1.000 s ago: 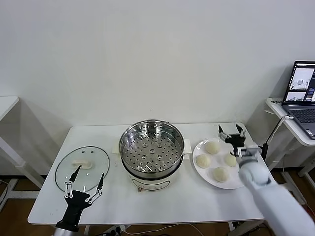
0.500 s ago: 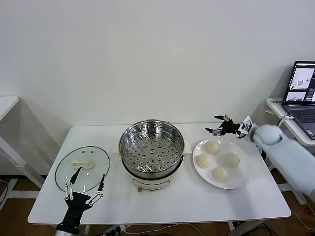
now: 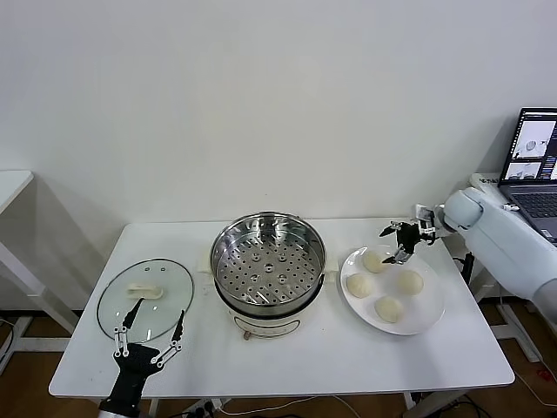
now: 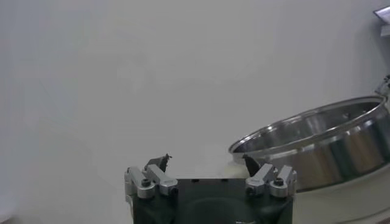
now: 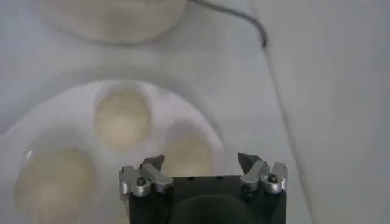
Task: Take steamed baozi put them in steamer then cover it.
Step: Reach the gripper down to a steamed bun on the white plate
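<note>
From my right wrist view the steamed baozi look blurred; my head view crops the laptop.

Right gripper fingers spread, arm reaching in from the right, left gripper parked higher, fingers spread

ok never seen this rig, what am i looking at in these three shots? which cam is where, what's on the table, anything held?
It is a two-armed robot at a white table. The wide shot comes from its head camera; the other two come from cameras on each wrist, looking past that arm's own pincer.

On the table: a glass cover lying flat on the robot's left, an open steel steamer in the middle with nothing in it, and a white plate on the right carrying four steamed baozi.

The right pincer hangs open above the far side of the plate. The left pincer waits open near the table's front edge, by the cover. Neither holds anything.
</note>
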Available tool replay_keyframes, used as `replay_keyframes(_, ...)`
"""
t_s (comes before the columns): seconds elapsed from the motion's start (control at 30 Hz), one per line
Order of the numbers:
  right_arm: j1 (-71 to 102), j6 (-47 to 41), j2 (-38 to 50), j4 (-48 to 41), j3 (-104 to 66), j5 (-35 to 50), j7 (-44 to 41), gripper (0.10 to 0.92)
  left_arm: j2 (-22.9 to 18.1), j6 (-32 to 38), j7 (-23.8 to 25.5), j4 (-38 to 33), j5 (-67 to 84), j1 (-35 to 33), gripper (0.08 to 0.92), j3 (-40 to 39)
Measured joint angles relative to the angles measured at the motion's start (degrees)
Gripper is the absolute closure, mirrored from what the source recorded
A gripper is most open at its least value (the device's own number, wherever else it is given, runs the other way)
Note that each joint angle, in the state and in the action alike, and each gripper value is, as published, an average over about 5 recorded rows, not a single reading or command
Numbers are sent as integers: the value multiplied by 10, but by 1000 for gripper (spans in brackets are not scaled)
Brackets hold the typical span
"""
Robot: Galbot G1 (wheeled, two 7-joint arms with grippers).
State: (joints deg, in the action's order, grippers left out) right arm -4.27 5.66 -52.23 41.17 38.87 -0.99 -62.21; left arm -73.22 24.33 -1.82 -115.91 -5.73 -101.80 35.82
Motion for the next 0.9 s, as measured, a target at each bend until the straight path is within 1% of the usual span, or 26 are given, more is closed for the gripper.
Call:
replay_keyframes(0.43, -6, 28, -74, -93, -2, -81, -3, 203, -4, 5, -1, 2, -3, -4, 177, 0)
replay_keyframes(0.9, 0, 41, -117, -153, -13, -111, 6, 206, -6, 10, -1, 6, -6, -5, 177, 1)
